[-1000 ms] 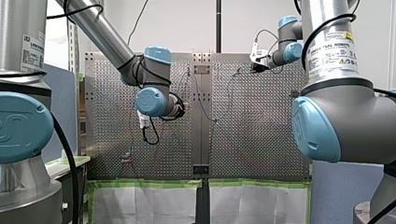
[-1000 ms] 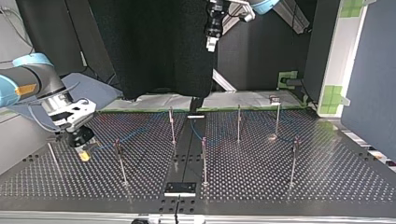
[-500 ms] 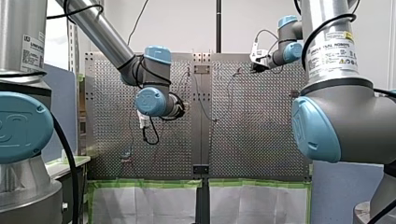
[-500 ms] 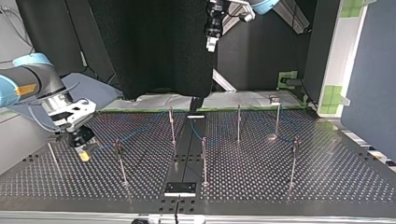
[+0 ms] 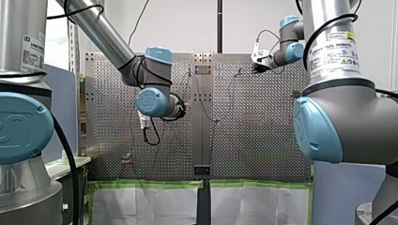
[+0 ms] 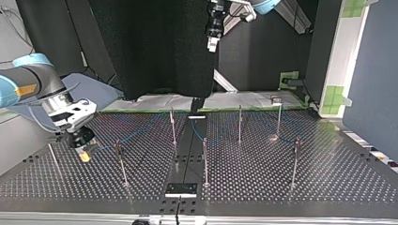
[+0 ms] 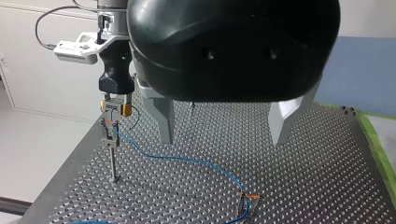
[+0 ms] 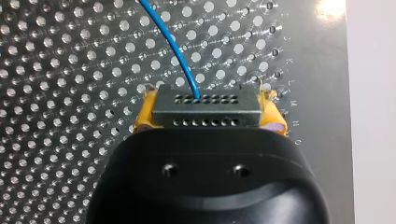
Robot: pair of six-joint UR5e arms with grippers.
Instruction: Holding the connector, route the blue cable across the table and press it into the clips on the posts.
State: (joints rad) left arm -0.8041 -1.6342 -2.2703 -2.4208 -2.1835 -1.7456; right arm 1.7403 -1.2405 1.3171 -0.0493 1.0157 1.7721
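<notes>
My right gripper (image 8: 209, 115) has its yellow pads (image 8: 145, 113) shut on a grey connector (image 8: 208, 110); the blue cable (image 8: 176, 45) leaves the connector's top over the perforated table. In the top view my right gripper (image 6: 85, 153) hangs low at the left, close to a post (image 6: 120, 161). In the left wrist view the blue cable (image 7: 187, 160) runs from my right gripper (image 7: 115, 108), past a clip post (image 7: 112, 156), to a low clip (image 7: 246, 199). My left gripper (image 7: 224, 135) is open and empty, high above the table (image 6: 212, 44).
Several thin metal posts stand on the table, such as those in the middle (image 6: 205, 161), at the back (image 6: 240, 123) and at the top view's right (image 6: 295, 159). A small black block (image 6: 180, 189) sits at the near edge. Green tape (image 5: 150, 184) borders the table's edge.
</notes>
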